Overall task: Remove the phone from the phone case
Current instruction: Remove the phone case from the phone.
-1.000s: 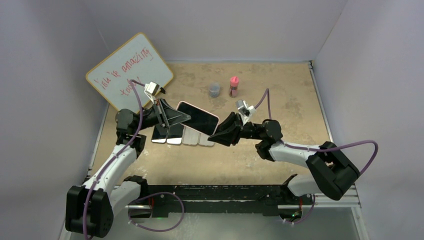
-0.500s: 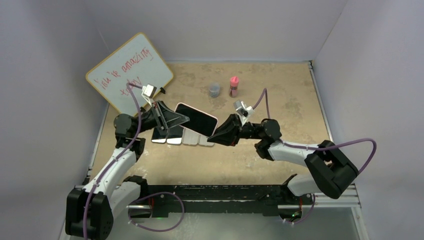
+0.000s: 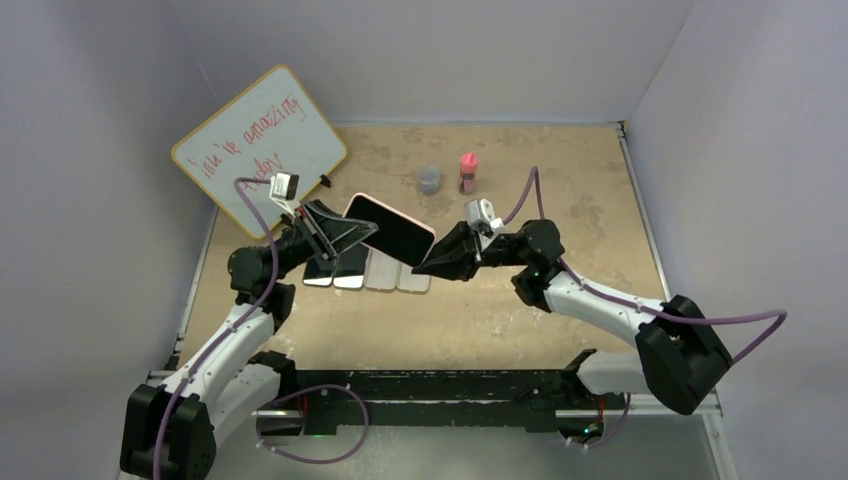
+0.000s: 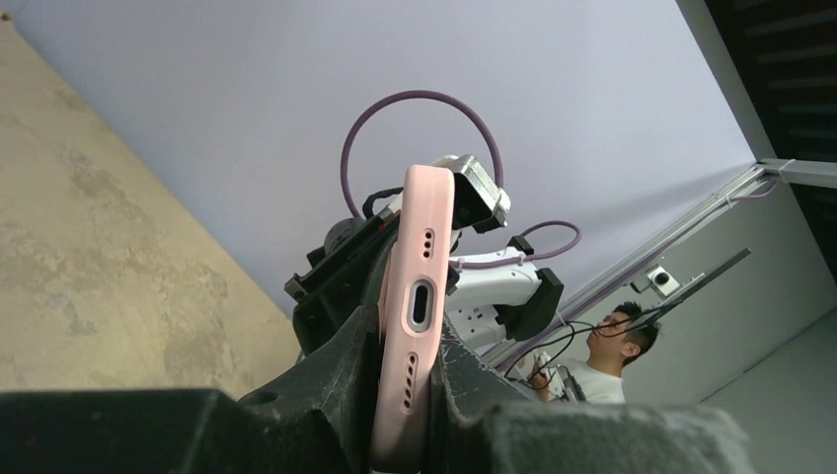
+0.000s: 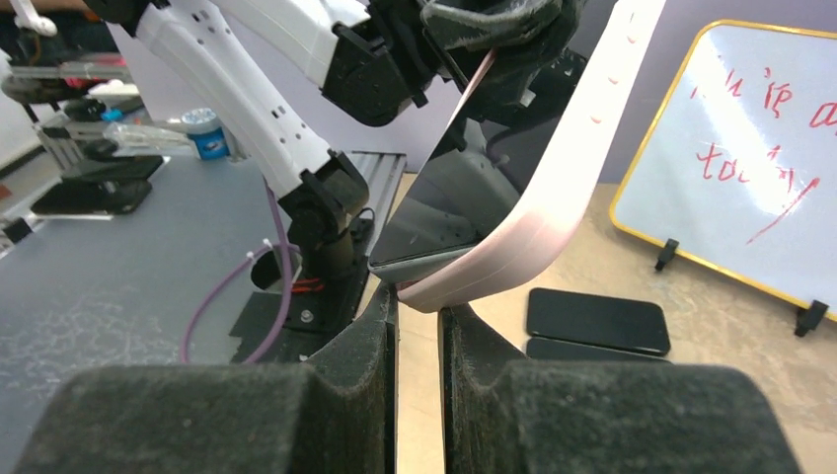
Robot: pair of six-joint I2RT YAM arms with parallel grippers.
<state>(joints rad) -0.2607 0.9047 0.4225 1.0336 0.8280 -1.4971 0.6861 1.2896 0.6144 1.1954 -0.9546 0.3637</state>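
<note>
A black-screened phone (image 3: 392, 228) in a pink case (image 3: 398, 206) hangs tilted in the air above the table. My left gripper (image 3: 352, 232) is shut on its left end; the left wrist view shows the case's port end (image 4: 415, 326) pinched between the fingers (image 4: 345, 365). My right gripper (image 3: 425, 268) is at the lower right corner. In the right wrist view that corner sits between the nearly closed fingertips of the right gripper (image 5: 419, 301). There the phone's dark glass (image 5: 444, 217) has lifted away from the bent pink case (image 5: 563, 178).
Several bare phones (image 3: 365, 270) lie in a row on the table under the held one, and show in the right wrist view (image 5: 597, 321). A whiteboard (image 3: 255, 140) leans at the back left. A grey cup (image 3: 429, 180) and a pink bottle (image 3: 467, 172) stand further back.
The phone has hardly moved. The left wrist has turned a little, and the right gripper has closed on the phone's corner.
</note>
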